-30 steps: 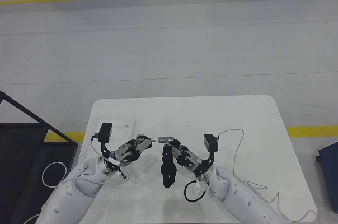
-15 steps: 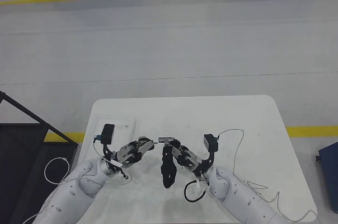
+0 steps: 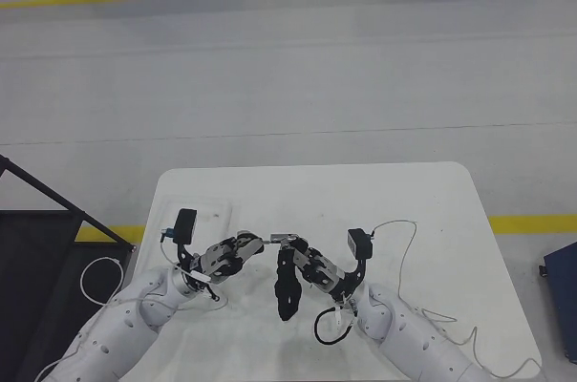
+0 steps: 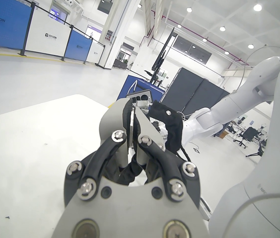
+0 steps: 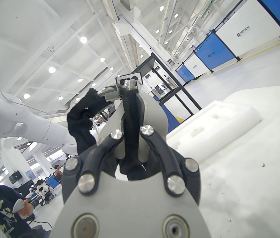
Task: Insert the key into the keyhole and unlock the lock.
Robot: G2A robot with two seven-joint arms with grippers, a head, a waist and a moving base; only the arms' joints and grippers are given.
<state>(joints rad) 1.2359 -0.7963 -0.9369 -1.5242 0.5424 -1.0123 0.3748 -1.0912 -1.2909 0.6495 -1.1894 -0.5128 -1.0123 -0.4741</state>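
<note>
over the white table [image 3: 413, 210], the left gripper [image 3: 243, 245] points a key [image 3: 261, 239] at the grey lock [image 3: 285, 236] held by the right gripper [image 3: 291, 249]; a black strap [image 3: 287, 291] dangles below.

The left arm [image 3: 126, 325] and right arm [image 3: 408, 334] wear smooth, glossy white shells. The left pincer [image 4: 132, 108] and right pincer [image 5: 129, 87] look alike. Each has a grey metal base plate [image 4: 130, 211] with two round sockets, black curved links [image 4: 97, 154] pinned by shiny silver screws [image 4: 119, 136], and pale grey wedge fingers [image 4: 145, 125] with black inner pads. Behind each pincer sits a small black camera box [image 3: 182, 225]. A thin white cable [image 3: 395, 225] arcs from the box behind the right pincer, and a black cable [image 3: 320, 329] coils under that wrist.
</note>
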